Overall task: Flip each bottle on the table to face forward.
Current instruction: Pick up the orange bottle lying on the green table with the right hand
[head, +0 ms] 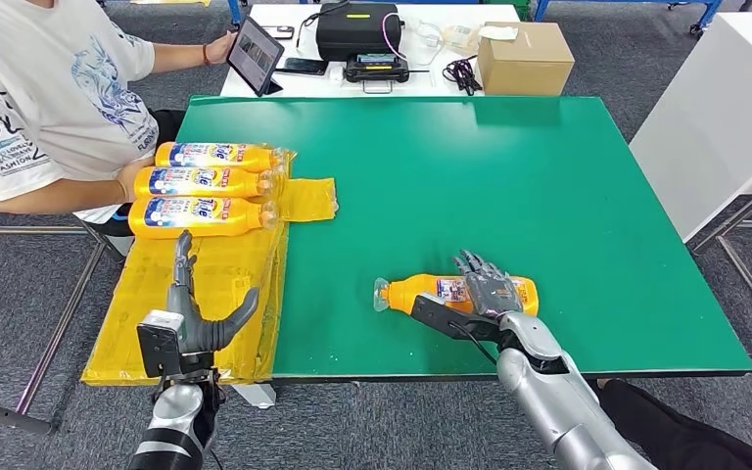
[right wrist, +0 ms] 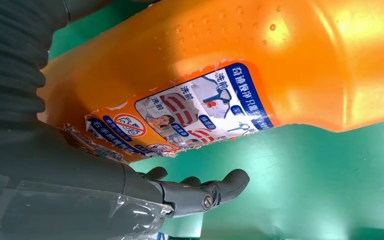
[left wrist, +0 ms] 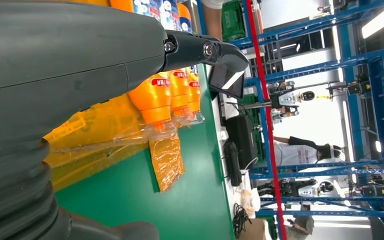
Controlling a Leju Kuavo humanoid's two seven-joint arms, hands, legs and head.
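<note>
One orange bottle (head: 416,292) lies on its side on the green table (head: 509,176), cap to the left, near the front edge. My right hand (head: 485,294) lies over its wide end, fingers spread across the top. In the right wrist view the bottle (right wrist: 280,65) shows a torn back label, and green table shows between it and my thumb (right wrist: 202,194). Three more orange bottles (head: 201,183) lie side by side at the table's left edge, blue front labels up. My left hand (head: 191,318) hovers open over the yellow plastic wrap (head: 215,284), holding nothing; its fingers (left wrist: 205,50) point toward those bottles (left wrist: 155,97).
A person (head: 39,98) sits at the left, one hand beside the three bottles. Behind the green table a white table carries a tablet (head: 255,54), a black case (head: 357,29) and a cardboard box (head: 524,57). A white cabinet (head: 725,117) stands at the right.
</note>
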